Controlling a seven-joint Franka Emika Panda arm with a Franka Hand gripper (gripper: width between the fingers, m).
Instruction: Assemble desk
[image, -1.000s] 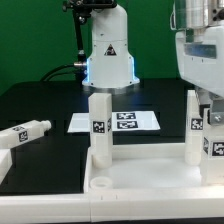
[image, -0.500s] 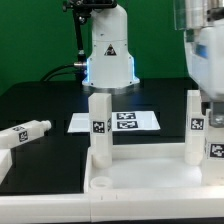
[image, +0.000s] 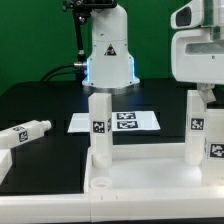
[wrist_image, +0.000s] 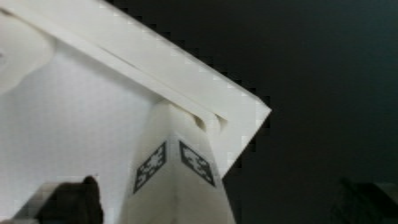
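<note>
Desk top: We see the wide white rimmed plastic desk top (image: 150, 180) lying upside down on the black table (image: 40, 105), nearest the camera.
Gripper: The large white robot gripper (image: 205, 95) hangs above the corner at the exterior view's right; its fingers are spread.
Standing legs: Chunky square-section white legs rise upright from the top, one at the exterior view's left (image: 98, 125), two at its right (image: 196, 125).
Loose leg: A further tagged leg (image: 25, 133) lies flat, well apart.
Advice: We judge seating matters most here; check the right legs are square and fully home before reaching for the loose one.
</note>
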